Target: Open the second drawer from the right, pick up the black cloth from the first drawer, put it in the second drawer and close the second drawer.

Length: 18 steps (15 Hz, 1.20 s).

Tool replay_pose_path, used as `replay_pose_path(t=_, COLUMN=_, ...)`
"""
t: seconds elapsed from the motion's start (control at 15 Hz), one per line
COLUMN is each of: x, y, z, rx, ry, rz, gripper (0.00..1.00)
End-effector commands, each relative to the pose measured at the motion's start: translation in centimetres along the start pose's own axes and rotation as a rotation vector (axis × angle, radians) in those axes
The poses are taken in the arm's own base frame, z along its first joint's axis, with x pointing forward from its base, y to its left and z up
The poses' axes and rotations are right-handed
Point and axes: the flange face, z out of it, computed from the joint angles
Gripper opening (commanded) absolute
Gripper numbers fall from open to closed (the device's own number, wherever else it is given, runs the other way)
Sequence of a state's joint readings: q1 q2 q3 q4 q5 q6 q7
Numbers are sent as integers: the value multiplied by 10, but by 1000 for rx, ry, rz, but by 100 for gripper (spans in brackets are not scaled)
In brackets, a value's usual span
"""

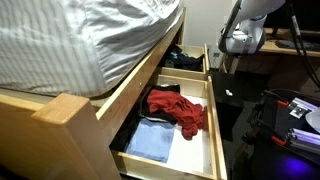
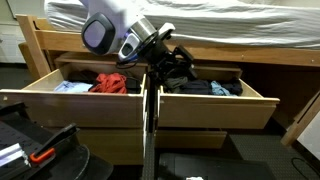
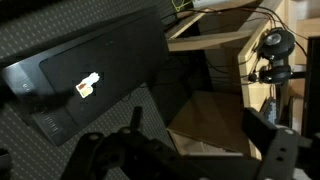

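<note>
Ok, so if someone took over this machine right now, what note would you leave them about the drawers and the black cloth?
Gripper: open, holding nothing, hanging out in front of the drawers.
Things: the first drawer and the second drawer both stand pulled out. Dark fabric that looks like the black cloth lies in the first drawer, by the red cloth and the light blue cloth. Other dark clothes lie in the second drawer.
Done: second drawer open.
Left: pick up the black cloth, put it in the second drawer, close that drawer.
</note>
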<state>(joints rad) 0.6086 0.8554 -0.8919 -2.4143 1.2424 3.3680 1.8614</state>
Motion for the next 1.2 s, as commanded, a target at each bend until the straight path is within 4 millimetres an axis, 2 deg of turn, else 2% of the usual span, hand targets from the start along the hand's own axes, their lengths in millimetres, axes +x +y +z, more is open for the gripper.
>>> replay_pose_path(t=0.0, x=2, y=-77, z=32, rx=40, ry=1, rz=198, gripper=100)
replay_pose_path(t=0.13, x=-4, y=-119, z=51, rx=43, ry=-25, rz=297, gripper=100)
replay_pose_path(t=0.27, x=-30, y=-161, z=66, rx=11, ry=-99, rz=313, gripper=100)
replay_pose_path(t=0.6, x=-92, y=-231, z=102, rx=-39, ry=-280, rz=314, gripper=100)
replay_pose_path(t=0.8, x=-86, y=-235, z=158, rx=-195, ry=-294, rz=440, gripper=100)
replay_pose_path(t=0.93, x=-78, y=-228, z=195, rx=-307, ry=-315, rz=496, gripper=100)
replay_pose_path(t=1.0, x=-69, y=-221, z=218, rx=-367, ry=-317, rz=521, gripper=100)
replay_pose_path(t=1.13, x=-57, y=-194, z=258, rx=-493, ry=-335, rz=543, gripper=100)
